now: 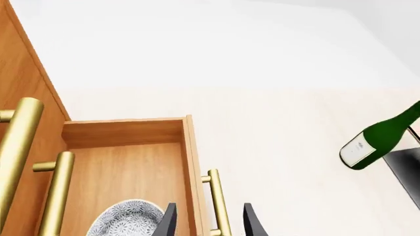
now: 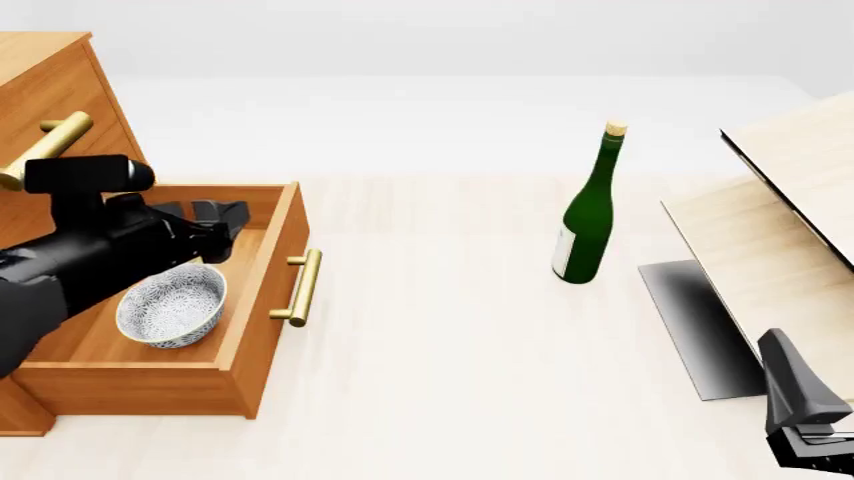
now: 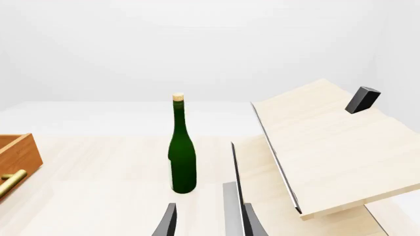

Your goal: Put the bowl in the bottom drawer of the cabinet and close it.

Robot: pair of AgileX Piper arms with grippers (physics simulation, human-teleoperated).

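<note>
Now, with the bowl [image 2: 172, 305] resting in the open bottom drawer [image 2: 262, 300] and our left gripper [image 2: 222, 224] spread empty above it, we risk clipping the rim as we withdraw.

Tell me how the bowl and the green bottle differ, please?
The bowl is low, wide and white with fine blue-grey speckles; the green bottle is tall, narrow and dark, with a pale label and cork. The bowl sits inside the open bottom drawer, while the bottle stands on the bare table. Both are upright, and no gripper holds either.
</note>
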